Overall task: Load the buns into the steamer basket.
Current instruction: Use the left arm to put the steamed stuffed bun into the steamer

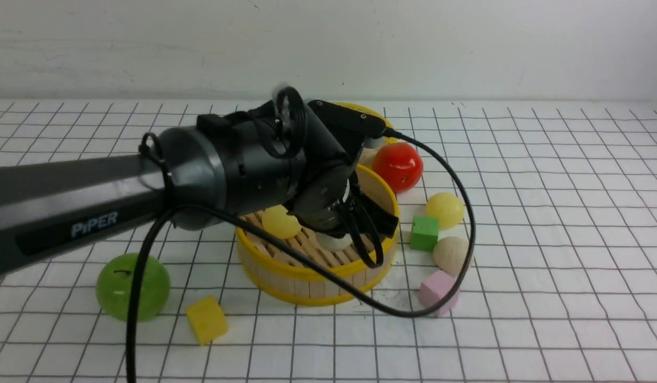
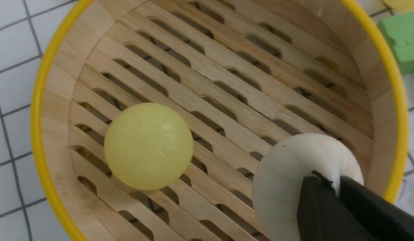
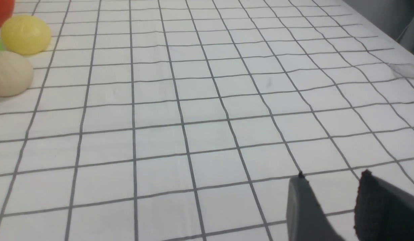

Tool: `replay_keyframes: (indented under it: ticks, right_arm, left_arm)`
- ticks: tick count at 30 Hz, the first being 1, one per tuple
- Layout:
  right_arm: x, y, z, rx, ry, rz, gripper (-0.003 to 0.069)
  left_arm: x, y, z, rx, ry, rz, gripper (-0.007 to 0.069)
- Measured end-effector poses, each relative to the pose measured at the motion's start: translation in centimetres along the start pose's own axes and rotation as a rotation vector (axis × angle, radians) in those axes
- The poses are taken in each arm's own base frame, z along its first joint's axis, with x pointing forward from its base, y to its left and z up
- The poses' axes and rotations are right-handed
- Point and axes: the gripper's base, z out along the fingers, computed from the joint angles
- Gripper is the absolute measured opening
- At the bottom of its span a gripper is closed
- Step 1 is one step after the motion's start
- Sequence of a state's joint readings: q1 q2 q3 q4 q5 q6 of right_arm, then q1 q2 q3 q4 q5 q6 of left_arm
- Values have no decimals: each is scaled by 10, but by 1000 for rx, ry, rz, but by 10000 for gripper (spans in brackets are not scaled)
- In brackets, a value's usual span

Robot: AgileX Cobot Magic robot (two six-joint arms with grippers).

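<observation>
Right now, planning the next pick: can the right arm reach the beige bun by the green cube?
Probably yes: beige bun lies on bare table, right jaws open; only a black cable curves close.

- Front view: even, diffuse overhead light is recorded; the white table (image 1: 546,213) is rendered bright, with no hard shadows.
- Soft, short shadows are noted close under the steamer basket (image 1: 307,284) and the green apple (image 1: 133,287).
- Small glare spots are seen on the red apple (image 1: 397,166) and on the green apple.
- Motion blur is noted on the cable loop (image 1: 286,109) atop the left arm (image 1: 68,197).
- Left wrist view: warm tone; the cream bun (image 2: 294,187) is nearly washed out, while the yellow bun (image 2: 148,145) is evenly lit.
- Right wrist view: the grid is resolved sharply; the right gripper (image 3: 333,173) is rendered soft at close range.
</observation>
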State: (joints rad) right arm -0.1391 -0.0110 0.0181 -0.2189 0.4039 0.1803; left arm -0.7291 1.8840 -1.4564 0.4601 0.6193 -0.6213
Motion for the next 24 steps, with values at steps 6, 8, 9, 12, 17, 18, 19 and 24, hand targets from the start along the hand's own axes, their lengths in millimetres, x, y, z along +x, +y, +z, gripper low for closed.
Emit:
replay_keyframes:
  ticks: [6, 8, 9, 12, 17, 18, 19, 24]
  right_arm:
    - [0, 0, 0, 0, 0, 0, 239]
    - [0, 0, 0, 0, 0, 0, 239]
    - [0, 0, 0, 0, 0, 0, 239]
    - [0, 0, 0, 0, 0, 0, 239]
    - [0, 0, 0, 0, 0, 0, 239]
    - [0, 0, 0, 0, 0, 0, 239]
    - [0, 0, 0, 0, 0, 0, 239]
    - [0, 0, 0, 0, 0, 0, 239]
  left_arm:
    - [6, 0, 19, -49, 12, -89, 35]
    - [7, 1, 20, -55, 17, -109, 47]
    - [7, 1, 20, -56, 18, -112, 54]
    - [7, 1, 20, -60, 16, -115, 89]
    - [7, 1, 20, -61, 16, -116, 179]
    - [7, 1, 20, -61, 16, -116, 179]
    - [7, 1, 20, -61, 16, -116, 208]
    - [6, 3, 16, -69, 17, -119, 242]
